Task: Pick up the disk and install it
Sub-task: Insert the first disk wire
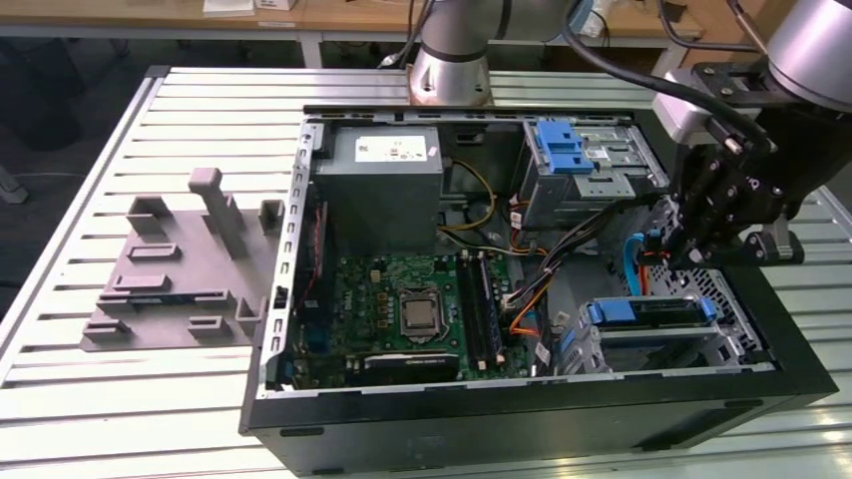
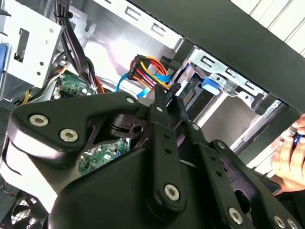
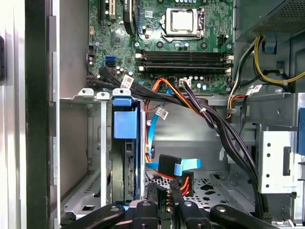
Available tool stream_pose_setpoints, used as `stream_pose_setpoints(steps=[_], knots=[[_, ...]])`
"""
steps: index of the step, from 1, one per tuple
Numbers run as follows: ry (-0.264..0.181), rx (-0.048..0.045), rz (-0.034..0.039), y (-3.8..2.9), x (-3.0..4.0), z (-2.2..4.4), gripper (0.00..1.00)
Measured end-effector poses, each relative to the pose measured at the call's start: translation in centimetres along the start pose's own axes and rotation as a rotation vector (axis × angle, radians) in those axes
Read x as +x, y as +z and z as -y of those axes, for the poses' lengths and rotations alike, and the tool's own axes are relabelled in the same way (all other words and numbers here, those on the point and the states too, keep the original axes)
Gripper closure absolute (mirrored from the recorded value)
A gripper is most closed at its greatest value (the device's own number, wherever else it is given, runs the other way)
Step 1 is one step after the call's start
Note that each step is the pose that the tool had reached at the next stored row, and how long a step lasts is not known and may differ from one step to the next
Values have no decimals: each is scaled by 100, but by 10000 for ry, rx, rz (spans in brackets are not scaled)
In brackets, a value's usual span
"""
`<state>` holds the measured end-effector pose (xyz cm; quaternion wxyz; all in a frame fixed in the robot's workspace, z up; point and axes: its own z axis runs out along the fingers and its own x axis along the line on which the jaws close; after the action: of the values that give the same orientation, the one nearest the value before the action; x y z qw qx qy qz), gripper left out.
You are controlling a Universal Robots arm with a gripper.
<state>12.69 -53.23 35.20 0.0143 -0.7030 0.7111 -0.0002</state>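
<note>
Disk (image 3: 126, 143) sits edge-up in the cage (image 1: 719, 339) at the case's front corner; gripper (image 1: 692, 254), fingers together and empty, hangs just above, needing straight clearance from cables (image 3: 214, 119).

One computer case (image 1: 533, 399) – one power supply (image 1: 383, 180) – two drive cages (image 1: 586, 165) – one motherboard (image 1: 399, 309).

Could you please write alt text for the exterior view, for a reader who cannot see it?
A robot arm's tool hangs inside an open computer case, near the exterior view's right, above a drive cage holding the disk in its blue bracket. A grey fixture lies on the slatted table.
</note>
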Motion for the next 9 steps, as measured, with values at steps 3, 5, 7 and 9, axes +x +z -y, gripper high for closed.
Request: stream_pose_setpoints(steps=[3,5,7,9], knots=[[0,7,-11,8,-3,0,77],[0,4,-11,8,-3,0,83],[0,-46,-12,9,-2,3,84],[3,-148,-11,12,5,3,84]])
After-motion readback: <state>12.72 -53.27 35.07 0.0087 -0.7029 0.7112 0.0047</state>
